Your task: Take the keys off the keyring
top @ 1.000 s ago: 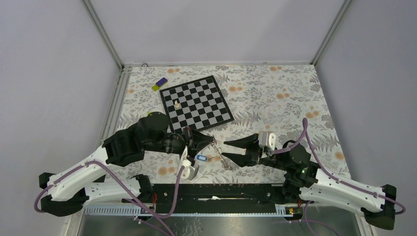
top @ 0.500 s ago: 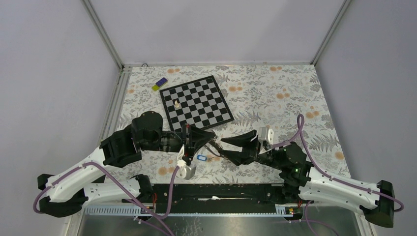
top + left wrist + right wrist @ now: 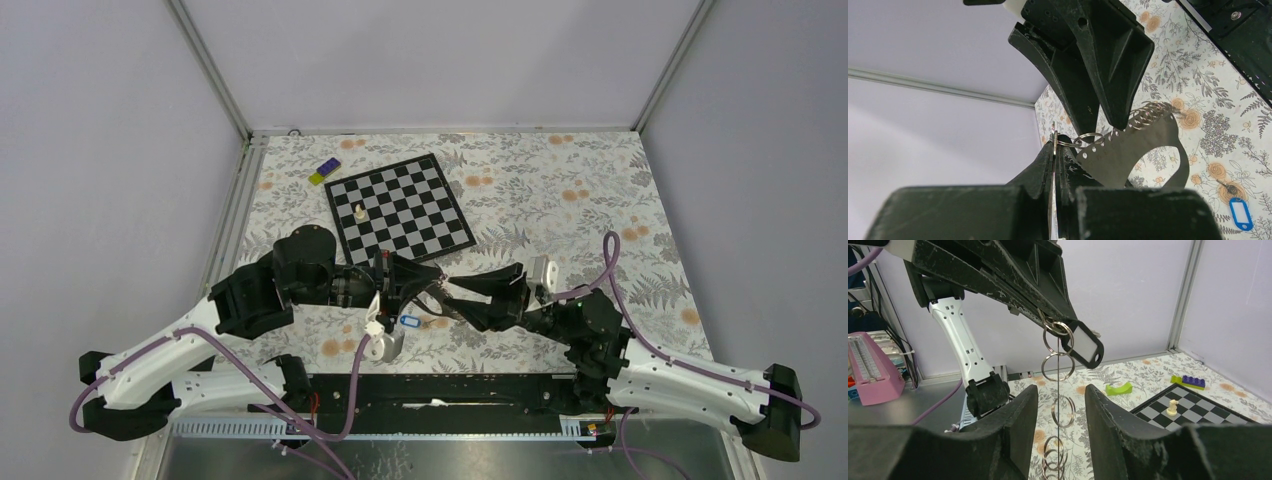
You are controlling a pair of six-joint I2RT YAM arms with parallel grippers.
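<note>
My left gripper [image 3: 437, 287] [image 3: 1057, 144] is shut on a thin silvery key [image 3: 1053, 150], seen edge-on. A small wire ring [image 3: 1087, 138] at its head carries a dark flat tag [image 3: 1083, 345] with a pale window and a hanging flat grey plate with thin rings [image 3: 1058, 366] along its edge. My right gripper [image 3: 462, 300] [image 3: 1061, 390] is open, its fingers [image 3: 1118, 55] on either side of the plate and not touching it. A small blue tag [image 3: 407, 321] [image 3: 1241, 214] lies on the cloth below. I cannot tell whether it joins the plate.
The chessboard [image 3: 400, 210] with a white chess piece [image 3: 358, 212] lies behind the grippers. A purple and yellow brick [image 3: 324, 170] is at the back left and a green curved piece [image 3: 1119, 388] is on the cloth. The grey thing by the black front rail [image 3: 440, 390] is the camera on my left wrist.
My right gripper has moved only a little and now straddles the hanging plate. The left gripper has stayed put, still shut. The blue tag has not moved.
</note>
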